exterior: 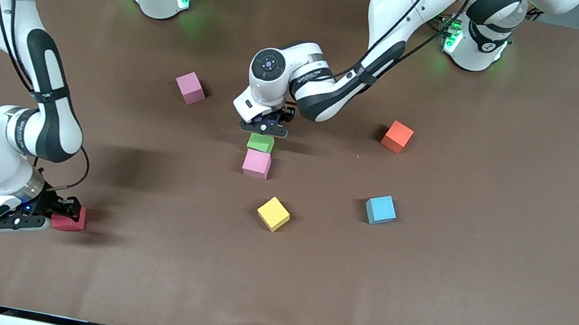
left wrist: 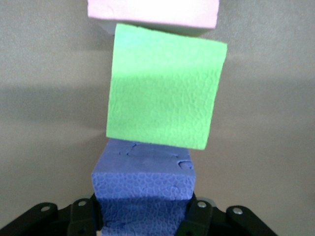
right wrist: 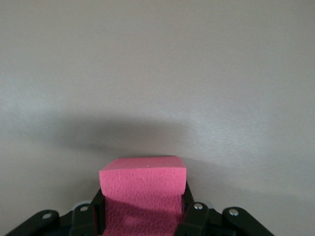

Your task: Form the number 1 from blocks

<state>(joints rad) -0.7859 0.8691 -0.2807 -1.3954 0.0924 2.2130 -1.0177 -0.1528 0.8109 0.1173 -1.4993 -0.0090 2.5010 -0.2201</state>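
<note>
My left gripper is shut on a purple block, held low right against a green block on the side away from the front camera. A pink block lies in line with the green one, nearer to the camera. In the left wrist view the green block sits slightly askew between the purple and the pink block. My right gripper is down at the table at the right arm's end, shut on a red block, with a finger against each side.
Loose blocks lie around the row: yellow nearer to the camera, blue and orange toward the left arm's end, a second pink one toward the right arm's end. The brown table carries nothing else.
</note>
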